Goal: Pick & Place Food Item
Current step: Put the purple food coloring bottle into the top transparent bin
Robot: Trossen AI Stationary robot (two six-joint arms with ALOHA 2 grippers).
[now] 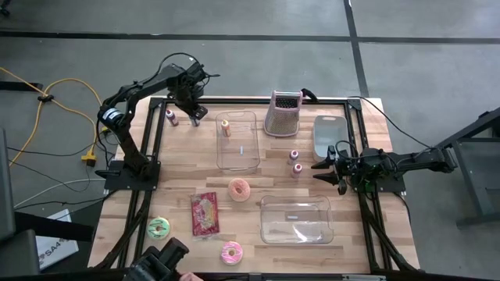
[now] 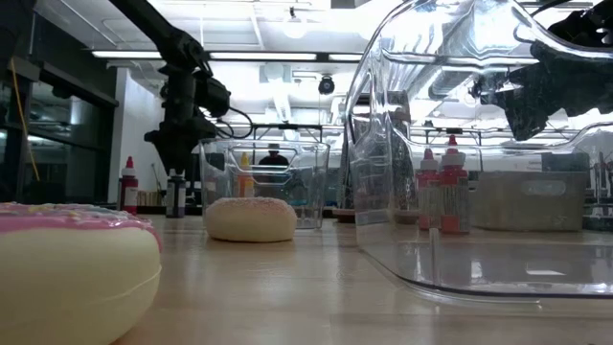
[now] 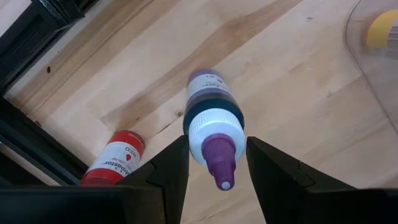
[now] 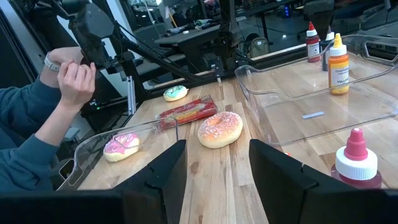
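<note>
Purple-capped bottle (image 3: 212,119) between left tool (image 3: 217,163) fingers, ungripped.

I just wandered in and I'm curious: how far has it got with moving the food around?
Little looks done: only a yellow bottle lies in the far clear tray; the near tray looks empty. In hand: the left gripper sits open around a purple-capped bottle, not lifted. Left: the donuts and snack packet lie on the table. The right gripper waits open.

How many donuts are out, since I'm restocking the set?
3: an orange donut mid-table, a green donut near the front left edge, a pink donut at the front edge. None seems hidden.
</note>
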